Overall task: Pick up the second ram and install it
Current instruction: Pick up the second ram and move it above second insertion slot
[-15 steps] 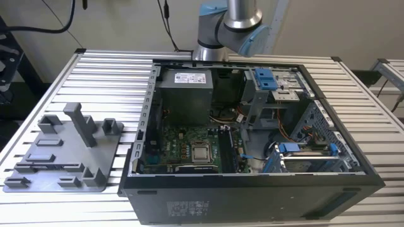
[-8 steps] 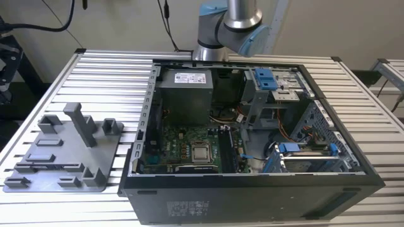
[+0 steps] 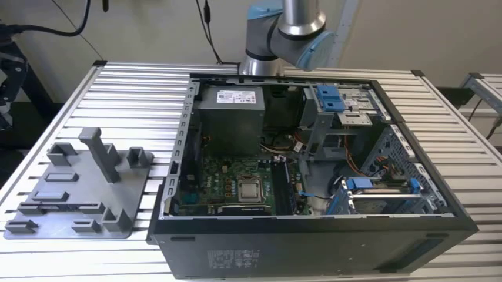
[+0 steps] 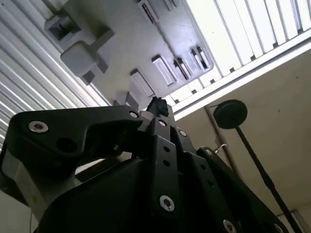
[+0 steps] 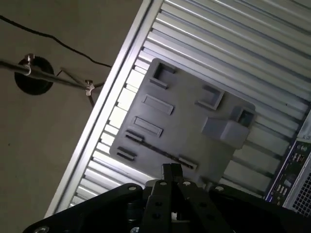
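**Item 1, table.** A silver slatted aluminium table (image 3: 141,82) is carrying the items below.

**Item 2, case.** A black computer tower case with its side open (image 3: 314,249) is lying at the middle of the table.
- A green motherboard (image 3: 223,176) is showing inside it, bearing a square silver processor chip (image 3: 251,190).
- A grey box-shaped power supply (image 3: 227,114) is sitting at 12 o'clock from the chip.
- Blue plastic drive clips (image 3: 333,97) are sitting at 2 o'clock from the chip.

**Item 3, tray.** A grey plastic fixture tray with upright posts (image 3: 47,226) is resting on the slats at 9 o'clock from the case, just beside it.

**Item 4, arm.** A silver-and-blue robot arm (image 3: 286,29) is rising at 12 o'clock, behind the case.

**Item 5, gripper.** A black gripper (image 5: 171,171) is hanging over the tray (image 5: 184,121). The second wrist view is showing the same gripper (image 4: 158,106) and tray (image 4: 131,43). The jaws are clenched, tips meeting, with nothing showing between them.

**Item 6, second ram.** A thin dark strip (image 5: 158,150) is running along the tray's long slot, near the jaw tips. It is too slim to tell whether it is the second ram standing on edge.

**Item 7, stand.** A round black stand foot with a thin pole (image 5: 33,75) is sitting on the beige floor, off the table's edge.
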`<act>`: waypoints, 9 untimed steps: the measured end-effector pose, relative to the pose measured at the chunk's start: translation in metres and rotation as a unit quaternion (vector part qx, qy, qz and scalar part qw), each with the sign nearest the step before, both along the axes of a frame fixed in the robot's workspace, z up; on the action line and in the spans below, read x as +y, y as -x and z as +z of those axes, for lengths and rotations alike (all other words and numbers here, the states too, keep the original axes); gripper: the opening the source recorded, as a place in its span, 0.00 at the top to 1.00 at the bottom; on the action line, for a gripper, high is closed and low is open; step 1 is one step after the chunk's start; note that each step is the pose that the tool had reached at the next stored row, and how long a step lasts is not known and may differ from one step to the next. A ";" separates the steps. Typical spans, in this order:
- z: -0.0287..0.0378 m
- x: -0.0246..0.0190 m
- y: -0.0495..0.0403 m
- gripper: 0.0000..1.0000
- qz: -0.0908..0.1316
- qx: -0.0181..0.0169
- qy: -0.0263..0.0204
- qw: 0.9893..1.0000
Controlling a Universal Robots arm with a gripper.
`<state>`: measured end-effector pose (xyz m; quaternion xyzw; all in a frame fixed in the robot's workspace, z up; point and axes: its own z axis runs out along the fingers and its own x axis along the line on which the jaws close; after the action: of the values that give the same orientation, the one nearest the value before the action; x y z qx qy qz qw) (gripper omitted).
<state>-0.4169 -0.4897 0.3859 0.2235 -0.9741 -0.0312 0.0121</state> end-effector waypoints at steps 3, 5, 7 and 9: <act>0.0000 0.0000 0.0000 0.89 0.027 0.000 0.000 1.000; 0.0000 0.0000 0.0000 0.89 0.045 0.000 0.000 0.999; -0.0001 0.0000 0.0000 0.89 0.063 0.000 0.000 0.998; -0.0002 0.0000 0.0000 0.89 0.082 0.000 0.001 0.997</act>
<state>-0.4169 -0.4897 0.3858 0.3022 -0.9527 -0.0295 0.0147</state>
